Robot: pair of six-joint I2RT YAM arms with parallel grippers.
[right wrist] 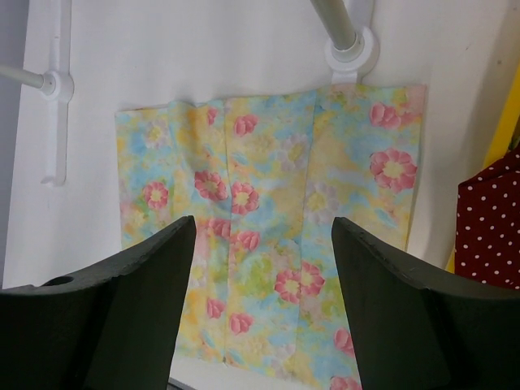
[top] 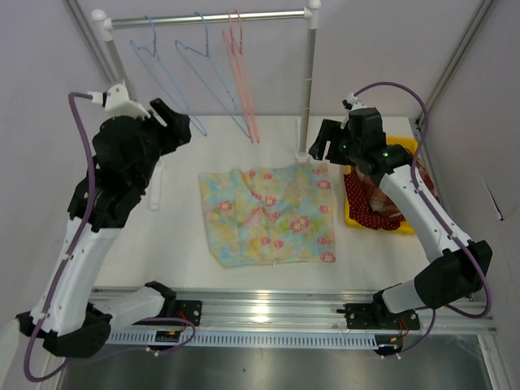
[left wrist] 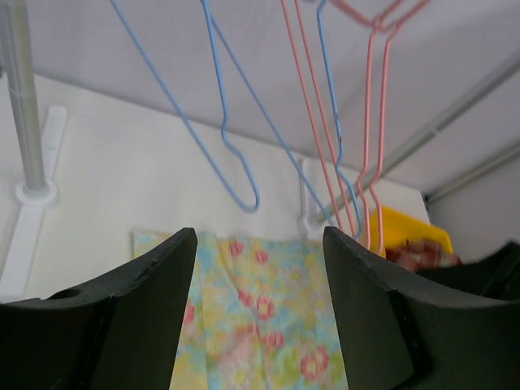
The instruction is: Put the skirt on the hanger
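A floral skirt (top: 268,214), yellow and blue with pink flowers, lies flat on the white table. It shows in the left wrist view (left wrist: 260,317) and the right wrist view (right wrist: 276,236). Blue wire hangers (top: 191,65) and pink hangers (top: 241,73) hang on the rail (top: 203,18); they also show in the left wrist view, blue (left wrist: 236,146) and pink (left wrist: 366,122). My left gripper (top: 180,123) is open and empty, raised left of the hangers. My right gripper (top: 325,142) is open and empty, above the skirt's right edge.
A yellow bin (top: 406,146) at the right holds a red polka-dot cloth (top: 370,203). The rack's right upright (top: 309,81) stands by the skirt's far right corner, its left foot (top: 156,191) beside the left arm. White walls enclose the table.
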